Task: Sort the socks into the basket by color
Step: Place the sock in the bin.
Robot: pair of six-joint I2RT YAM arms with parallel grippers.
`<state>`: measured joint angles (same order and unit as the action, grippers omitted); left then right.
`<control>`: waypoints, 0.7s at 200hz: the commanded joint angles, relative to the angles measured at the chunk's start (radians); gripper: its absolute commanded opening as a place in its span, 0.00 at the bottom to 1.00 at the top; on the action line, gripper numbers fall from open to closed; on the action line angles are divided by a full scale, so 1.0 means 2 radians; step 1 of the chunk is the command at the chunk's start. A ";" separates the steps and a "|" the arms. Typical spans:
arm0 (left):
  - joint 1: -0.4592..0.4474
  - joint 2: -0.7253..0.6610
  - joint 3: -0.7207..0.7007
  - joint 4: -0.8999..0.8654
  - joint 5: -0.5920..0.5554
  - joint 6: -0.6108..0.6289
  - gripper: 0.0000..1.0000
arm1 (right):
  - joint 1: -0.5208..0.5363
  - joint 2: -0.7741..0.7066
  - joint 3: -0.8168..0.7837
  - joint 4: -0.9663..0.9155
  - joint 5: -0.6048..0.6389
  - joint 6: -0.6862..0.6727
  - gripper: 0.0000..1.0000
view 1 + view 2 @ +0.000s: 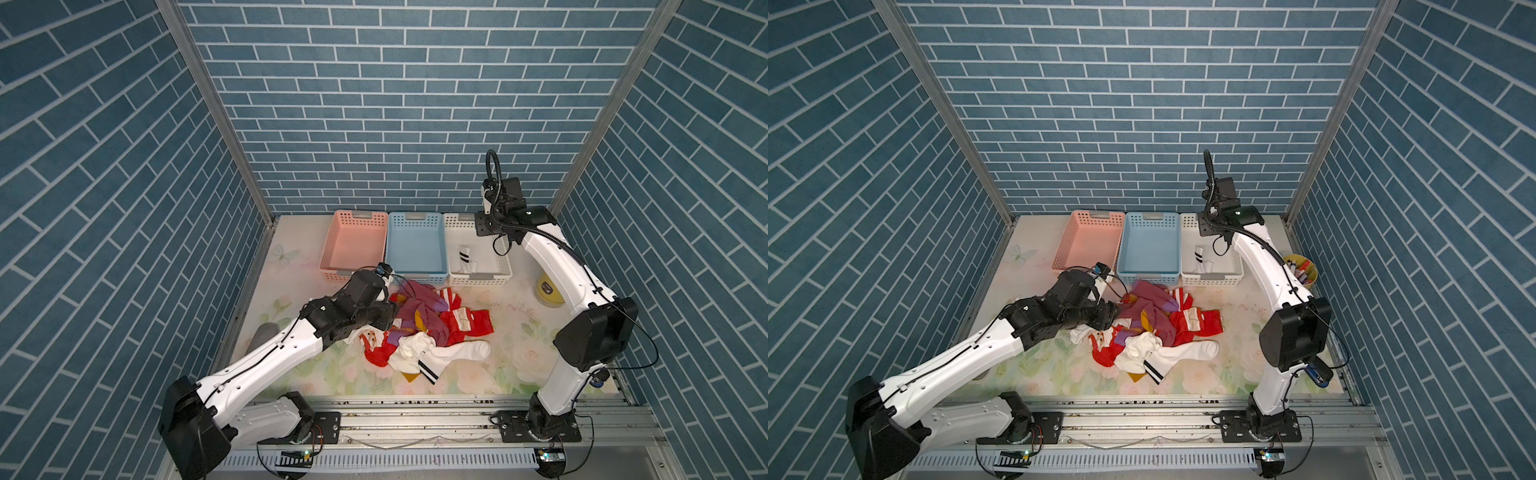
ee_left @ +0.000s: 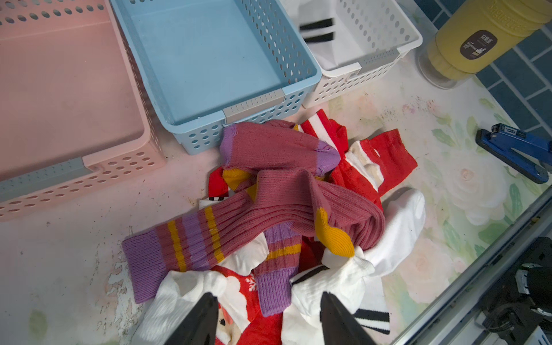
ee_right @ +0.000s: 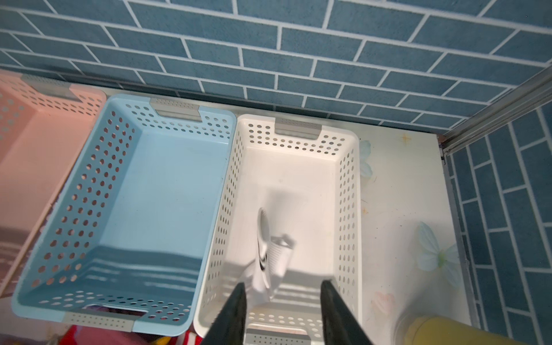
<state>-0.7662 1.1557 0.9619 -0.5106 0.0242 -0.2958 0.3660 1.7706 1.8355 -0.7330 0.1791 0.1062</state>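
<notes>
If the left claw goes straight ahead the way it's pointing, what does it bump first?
The sock pile: probably the purple-cuffed sock and the red Santa sock lying right ahead of the open left claw. Which is higher is hard to tell.

Left and right jaws seemingly apart

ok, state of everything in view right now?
pink basket: empty
blue basket: empty
white basket: one white sock inside
sock pile: unsorted, heaped in front of the baskets
left gripper: open, over the pile
right gripper: open, above the white basket
</notes>
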 commanded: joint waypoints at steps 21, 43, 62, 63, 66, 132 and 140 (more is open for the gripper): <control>-0.006 -0.003 -0.013 0.028 0.029 -0.001 0.64 | -0.001 -0.048 -0.030 -0.003 -0.010 0.014 0.50; -0.017 0.001 -0.018 0.039 0.038 -0.002 0.65 | -0.001 -0.077 -0.073 0.012 -0.024 0.030 0.51; -0.034 0.013 -0.018 0.042 0.038 -0.002 0.66 | -0.001 -0.103 -0.112 0.023 -0.031 0.046 0.52; -0.035 0.013 -0.018 0.043 0.038 -0.002 0.66 | -0.002 -0.105 -0.115 0.023 -0.031 0.046 0.52; -0.040 0.015 -0.018 0.044 0.038 -0.003 0.66 | -0.001 -0.108 -0.121 0.024 -0.032 0.049 0.53; -0.153 0.079 -0.013 0.080 -0.007 -0.027 0.66 | -0.002 -0.184 -0.226 0.031 -0.024 0.091 0.59; -0.166 0.087 -0.007 0.083 -0.017 -0.027 0.66 | -0.003 -0.191 -0.234 0.029 -0.017 0.094 0.60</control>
<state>-1.0290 1.2930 0.9344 -0.3836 0.0521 -0.3305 0.3653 1.4456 1.4086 -0.6800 0.1272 0.2302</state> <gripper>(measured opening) 0.663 0.585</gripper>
